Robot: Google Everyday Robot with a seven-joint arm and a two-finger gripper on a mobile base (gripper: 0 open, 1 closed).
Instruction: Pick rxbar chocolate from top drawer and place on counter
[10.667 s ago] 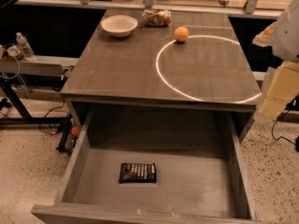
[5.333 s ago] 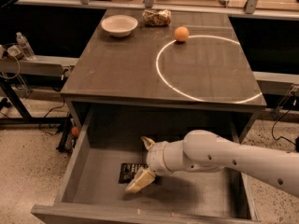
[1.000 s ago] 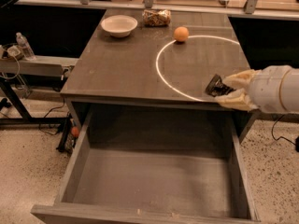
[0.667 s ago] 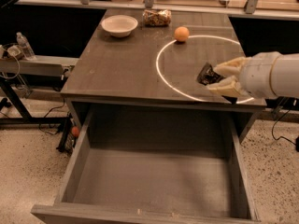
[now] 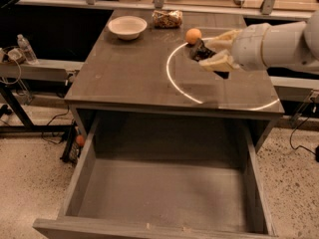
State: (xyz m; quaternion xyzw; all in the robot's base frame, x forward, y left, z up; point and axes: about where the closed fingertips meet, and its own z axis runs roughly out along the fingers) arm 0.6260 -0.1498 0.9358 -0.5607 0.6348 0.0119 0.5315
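Observation:
My gripper [image 5: 208, 52] comes in from the right on a white arm and is shut on the rxbar chocolate [image 5: 198, 50], a small black bar held between the pale fingers. It hangs just above the counter [image 5: 129, 68], inside the white circle [image 5: 172, 81], close to an orange [image 5: 193, 35]. The top drawer [image 5: 159, 193] stands pulled wide open below the counter, and its grey floor is bare.
A white bowl [image 5: 127, 27] and a crinkly brownish snack bag [image 5: 167, 18] sit at the counter's far edge. A water bottle [image 5: 25, 48] stands on a side rail at the left. Cables and a small orange ball [image 5: 80, 140] lie on the floor at left.
The bar lay in the drawer, and my gripper took it out. Over the last second the gripper has carried it left and further back across the counter, into the circle near the orange.

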